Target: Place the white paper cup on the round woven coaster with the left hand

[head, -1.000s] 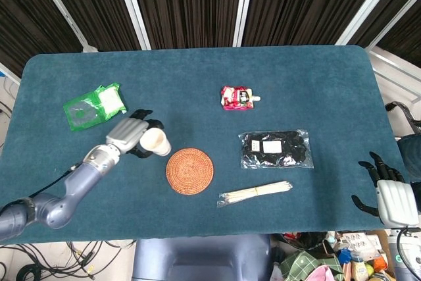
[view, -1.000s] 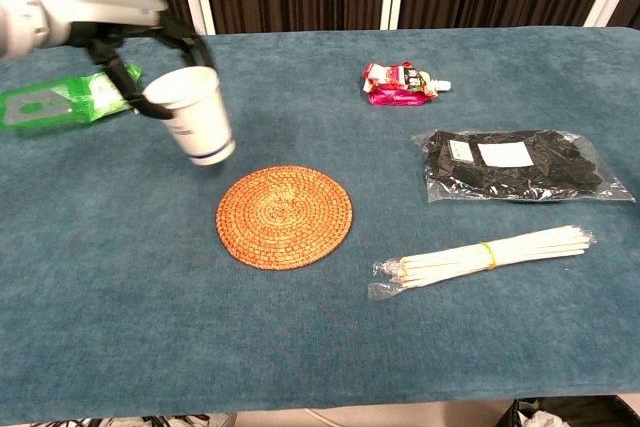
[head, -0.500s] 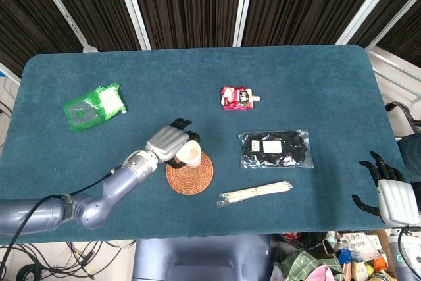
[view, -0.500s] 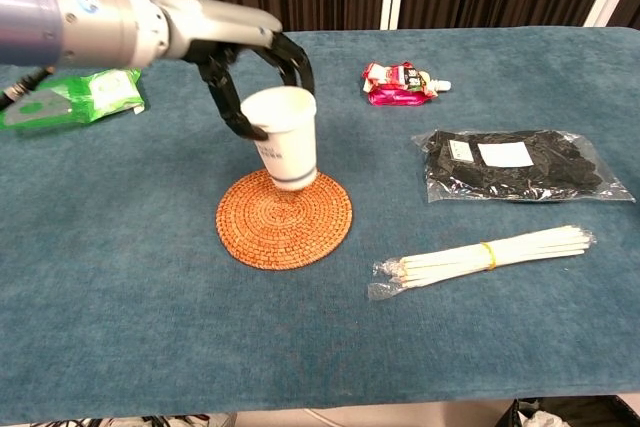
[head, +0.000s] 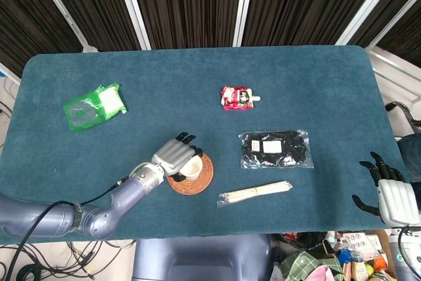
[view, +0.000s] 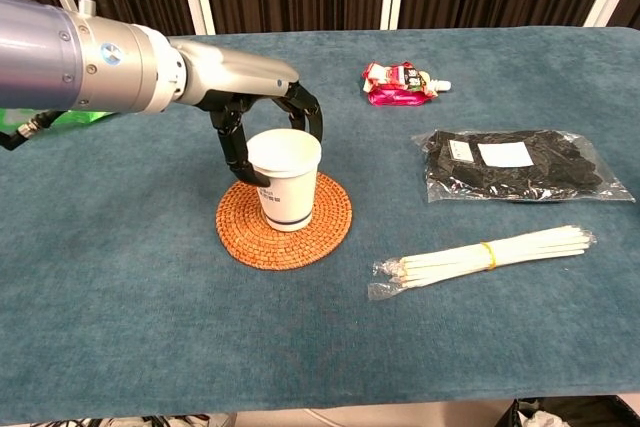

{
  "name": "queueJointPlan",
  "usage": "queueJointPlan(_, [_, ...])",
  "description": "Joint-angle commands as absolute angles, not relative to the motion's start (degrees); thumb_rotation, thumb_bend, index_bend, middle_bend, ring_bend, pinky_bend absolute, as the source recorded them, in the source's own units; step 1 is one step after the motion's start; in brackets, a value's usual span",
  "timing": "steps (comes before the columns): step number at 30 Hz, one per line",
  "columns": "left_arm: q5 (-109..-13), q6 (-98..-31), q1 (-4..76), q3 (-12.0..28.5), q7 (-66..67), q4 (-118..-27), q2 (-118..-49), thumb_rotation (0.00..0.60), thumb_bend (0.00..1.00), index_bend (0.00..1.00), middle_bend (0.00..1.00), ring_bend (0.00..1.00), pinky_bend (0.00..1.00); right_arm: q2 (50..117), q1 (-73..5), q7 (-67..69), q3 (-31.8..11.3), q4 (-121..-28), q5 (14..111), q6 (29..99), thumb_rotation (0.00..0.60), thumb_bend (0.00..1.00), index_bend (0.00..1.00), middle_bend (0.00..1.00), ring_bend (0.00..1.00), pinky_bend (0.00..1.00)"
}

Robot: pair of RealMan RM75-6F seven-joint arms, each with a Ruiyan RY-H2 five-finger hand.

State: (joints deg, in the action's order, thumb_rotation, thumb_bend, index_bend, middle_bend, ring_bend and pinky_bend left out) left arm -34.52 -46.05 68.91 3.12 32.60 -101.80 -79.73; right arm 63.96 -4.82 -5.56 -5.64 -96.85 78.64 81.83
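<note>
The table [view: 120, 277] carries the coaster [view: 240, 237] near its front middle, and the cup [view: 286, 179] stands upright on the coaster, roughly centred, its base apparently on the weave. The placing looks nearly done; only the release seems left.

The risk from here is the letting-go. The dark fingers [view: 305, 112] curl around the cup's rim and upper wall, so if the left hand [view: 250, 97] pulls away sideways before spreading, a finger could catch the rim and tip the light cup or drag it off the coaster. Squeezing harder could dent the paper wall.

The left hand grasps the cup loosely, fingers wrapped about its far side and top, thumb at its near-left side. Exact contact of each finger is hard to tell.

The right hand [head: 388, 195] hangs off the table's right edge, well apart, fingers spread and holding nothing.
</note>
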Motion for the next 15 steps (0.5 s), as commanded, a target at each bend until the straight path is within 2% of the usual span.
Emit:
queueJointPlan(1, [-34.6, -46.5, 69.0, 2.7, 33.1, -101.8, -79.9, 0.6, 0.31, 0.26, 0.32, 0.0, 0.0, 64.0, -4.8, -5.6, -5.6, -96.8, 78.6, 81.9, 0.6, 0.13, 0.22, 0.05, 0.19, 0.19])
queueJointPlan(3, [-34.7, -47.0, 69.1, 2.3, 33.5, -101.6, -80.1, 0.6, 0.29, 0.22, 0.3, 0.0, 0.0, 64.0, -4.8, -5.6, -5.7, -96.9, 78.6, 81.9, 0.6, 0.13, 0.22, 0.05, 0.19, 0.19])
queueJointPlan(10, [-34.7, -47.5, 69.3, 2.1, 33.7, -102.3, -79.8, 0.6, 0.08, 0.02, 0.13, 0.0, 0.0, 64.0, -4.8, -5.6, -5.7, -96.8, 78.5, 81.8, 0.6, 0.13, 0.22, 0.05, 0.19, 0.19])
queueJointPlan(15, [-34.6, -47.6, 69.3, 2.0, 33.5, -104.2, -78.0, 0.6, 0.07, 0.0, 0.1, 0.0, 0.0, 64.0, -4.9, -5.7, -5.6, -96.8, 78.5, 81.7, 0.6, 0.13, 0.22, 0.05, 0.19, 0.19])
